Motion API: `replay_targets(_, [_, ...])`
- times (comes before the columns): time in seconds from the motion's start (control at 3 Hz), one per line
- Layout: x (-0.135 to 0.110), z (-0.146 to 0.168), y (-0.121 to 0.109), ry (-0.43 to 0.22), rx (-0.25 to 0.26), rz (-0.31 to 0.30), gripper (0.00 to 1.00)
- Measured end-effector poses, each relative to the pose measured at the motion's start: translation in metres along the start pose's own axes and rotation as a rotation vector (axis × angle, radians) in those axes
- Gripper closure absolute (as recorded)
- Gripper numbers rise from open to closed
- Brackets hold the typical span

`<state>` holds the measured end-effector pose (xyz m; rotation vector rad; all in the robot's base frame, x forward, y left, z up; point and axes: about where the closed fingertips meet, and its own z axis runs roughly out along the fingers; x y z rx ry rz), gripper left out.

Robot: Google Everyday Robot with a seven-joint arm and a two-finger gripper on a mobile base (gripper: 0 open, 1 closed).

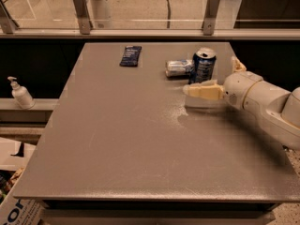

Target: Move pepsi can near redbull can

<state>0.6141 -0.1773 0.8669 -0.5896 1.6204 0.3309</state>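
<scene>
Our hand (211, 78) sat over the right side of the worktop (117, 139), reaching in from the right edge on its white arm (267, 104). We saw its two cream fingers spread apart and gripping nothing. The near finger (202, 91) lay low over the worktop and pointed left. The far finger (237, 64) showed farther back, beside the wrist.

We found the pepsi can (205, 64) standing upright near the far right part of the worktop, its silver top facing up. It stood just behind the near finger and to the left of the far one. We could not tell whether either finger touched it.

We saw the redbull can (179, 68) lying on its side just to the left of the pepsi can, close against it; whether the two met we could not tell.

Farther left, well apart from both cans, a flat dark blue packet (130, 55) lay near the far edge. Off the worktop, a pump bottle (21, 93) stood on a ledge at the left.
</scene>
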Motion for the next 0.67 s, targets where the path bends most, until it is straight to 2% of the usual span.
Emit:
replay_targets(0.33, [-0.0074, -0.0523, 0.0096, -0.037, -0.046, 0.026, 0.00])
replay_targets(0.67, [-0.0075, -0.0522, 0.0097, -0.037, -0.046, 0.026, 0.00])
